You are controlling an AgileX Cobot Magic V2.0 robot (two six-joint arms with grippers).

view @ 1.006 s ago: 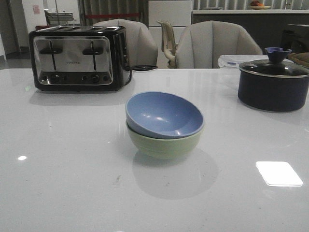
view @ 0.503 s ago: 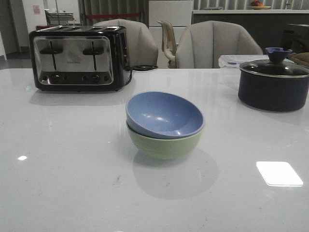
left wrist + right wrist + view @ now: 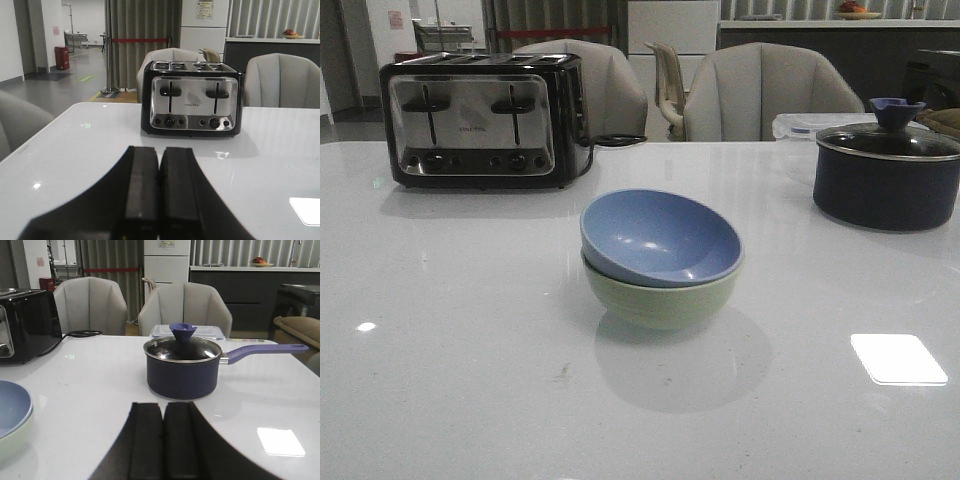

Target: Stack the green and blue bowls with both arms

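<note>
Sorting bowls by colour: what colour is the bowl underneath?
Pale sage green bowl, under the blue bowl; clearest in the front view.

front view faces toaster [image 3: 485, 120], left wrist nearer

A glossy white worktop [image 3: 450, 380] carries the green bowl [image 3: 660, 298] near its middle (the blue bowl [image 3: 658, 238] nests inside it, tilted), a black and chrome toaster [image 3: 480, 120] at the far left, and a dark lidded pot [image 3: 885, 170] at the far right
</note>
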